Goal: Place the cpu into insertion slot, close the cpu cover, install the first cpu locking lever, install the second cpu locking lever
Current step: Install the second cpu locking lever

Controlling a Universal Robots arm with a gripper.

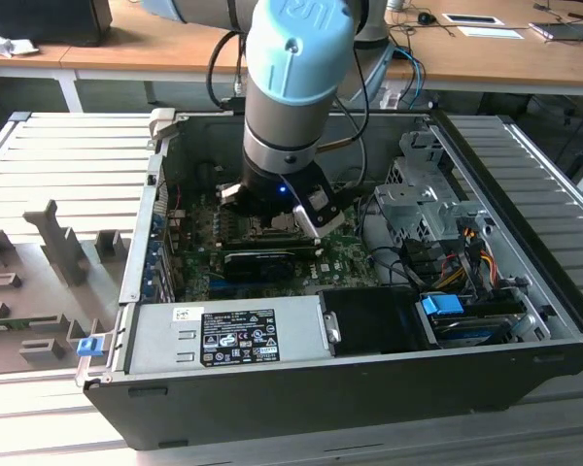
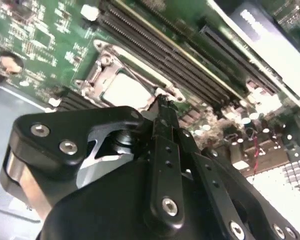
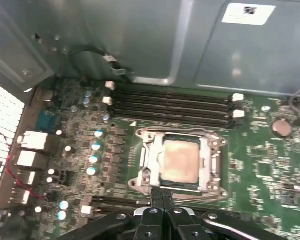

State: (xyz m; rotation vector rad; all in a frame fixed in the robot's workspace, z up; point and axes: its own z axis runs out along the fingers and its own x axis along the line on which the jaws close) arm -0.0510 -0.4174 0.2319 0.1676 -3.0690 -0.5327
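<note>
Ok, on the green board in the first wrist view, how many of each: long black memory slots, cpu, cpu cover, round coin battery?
memory slots: 4
cpu: 1
cpu cover: 1
coin battery: 1
Total: 7

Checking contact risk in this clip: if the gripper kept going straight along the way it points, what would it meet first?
Probably the near edge of the cpu cover, where the shut gripper points in the first wrist view; the cpu lies just past it. How close it is cannot be told.
</note>
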